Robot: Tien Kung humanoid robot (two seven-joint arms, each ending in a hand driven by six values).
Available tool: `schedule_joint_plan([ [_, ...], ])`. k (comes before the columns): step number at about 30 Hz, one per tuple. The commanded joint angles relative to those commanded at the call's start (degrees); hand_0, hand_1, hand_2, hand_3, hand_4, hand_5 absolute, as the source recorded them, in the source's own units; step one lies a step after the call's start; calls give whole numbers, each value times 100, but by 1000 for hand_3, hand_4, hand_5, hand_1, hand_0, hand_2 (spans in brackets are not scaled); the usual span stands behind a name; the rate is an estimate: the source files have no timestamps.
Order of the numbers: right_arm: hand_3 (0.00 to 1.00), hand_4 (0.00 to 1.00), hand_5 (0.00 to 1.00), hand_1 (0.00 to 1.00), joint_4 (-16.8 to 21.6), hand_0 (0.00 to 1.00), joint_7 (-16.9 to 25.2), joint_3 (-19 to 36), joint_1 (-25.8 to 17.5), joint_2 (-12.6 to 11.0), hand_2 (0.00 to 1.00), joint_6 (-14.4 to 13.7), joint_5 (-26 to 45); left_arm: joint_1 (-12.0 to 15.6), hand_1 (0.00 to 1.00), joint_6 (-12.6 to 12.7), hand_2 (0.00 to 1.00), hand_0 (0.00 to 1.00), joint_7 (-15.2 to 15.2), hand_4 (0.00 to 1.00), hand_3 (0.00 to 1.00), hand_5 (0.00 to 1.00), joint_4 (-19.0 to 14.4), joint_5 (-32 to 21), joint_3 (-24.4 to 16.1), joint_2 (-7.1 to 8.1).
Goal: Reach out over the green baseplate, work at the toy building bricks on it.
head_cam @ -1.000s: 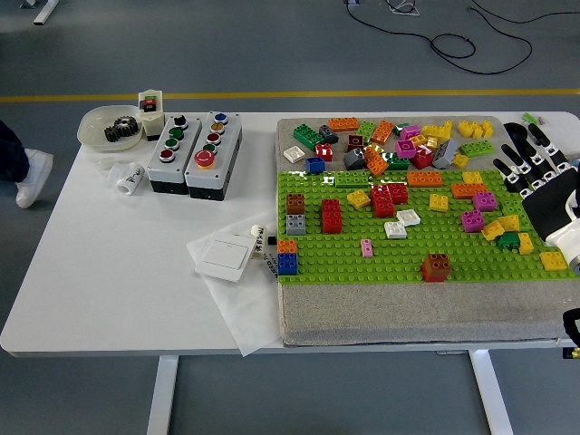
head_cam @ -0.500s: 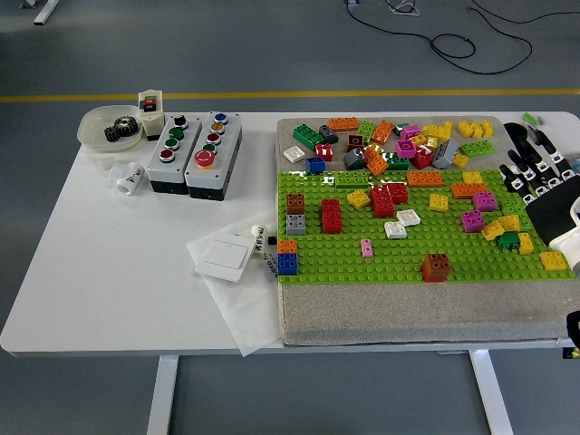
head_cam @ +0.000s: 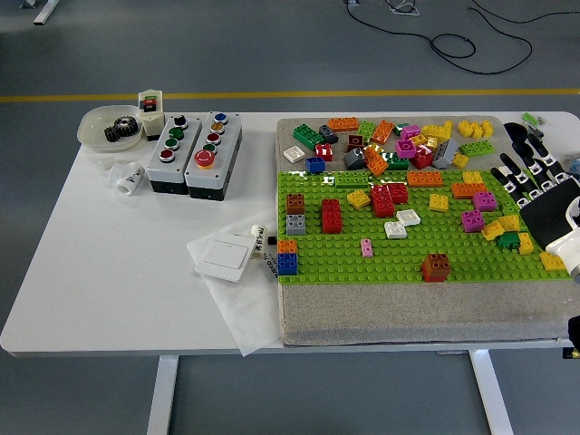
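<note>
The green baseplate (head_cam: 362, 263) lies on a grey mat at the table's right half, with several coloured bricks stuck on it. Among them are a red brick (head_cam: 332, 216), a brown brick (head_cam: 437, 265), a magenta brick (head_cam: 472, 220) and a small dark green brick (head_cam: 508, 241). A heap of loose bricks (head_cam: 399, 143) lies on the mat behind the plate. My right hand (head_cam: 535, 186) is open with its fingers spread, over the plate's right edge, just right of yellow and magenta bricks, and holds nothing. The left hand is out of view.
Two grey button boxes (head_cam: 195, 150) stand left of the mat. A white bowl with black gears (head_cam: 111, 128) is at the far left. A white switch plate (head_cam: 227, 257) lies on paper by the mat's left edge.
My right hand has moved a little down and left, further in over the baseplate's right edge. Its fingers stay spread. The bricks have not moved.
</note>
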Motion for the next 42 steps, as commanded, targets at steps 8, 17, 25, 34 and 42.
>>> schedule_joint_plan([
  [8, 844, 998, 998, 783, 54, 844, -44, 29, 24, -7, 833, -19, -88, -3, 815, -4, 859, 766, -2, 789, 768, 695, 0, -22, 45, 10],
  [17, 889, 998, 998, 823, 71, 893, -59, 18, 33, -28, 867, -25, -131, 1, 814, -3, 859, 765, 2, 789, 769, 696, 0, -9, 17, 3],
  [25, 888, 998, 998, 821, 76, 892, -52, 54, 14, -43, 866, -60, -125, 3, 815, -14, 859, 766, 0, 789, 769, 696, 0, 31, -2, 11],
  [34, 883, 998, 998, 818, 83, 892, -50, 61, 14, -53, 863, -89, -120, 10, 814, -20, 860, 766, -2, 789, 769, 697, 0, 34, 1, 12],
  [42, 881, 998, 993, 818, 93, 892, -51, 54, 21, -62, 861, -89, -121, 8, 814, -22, 859, 766, -1, 789, 768, 697, 0, 42, -4, 11],
])
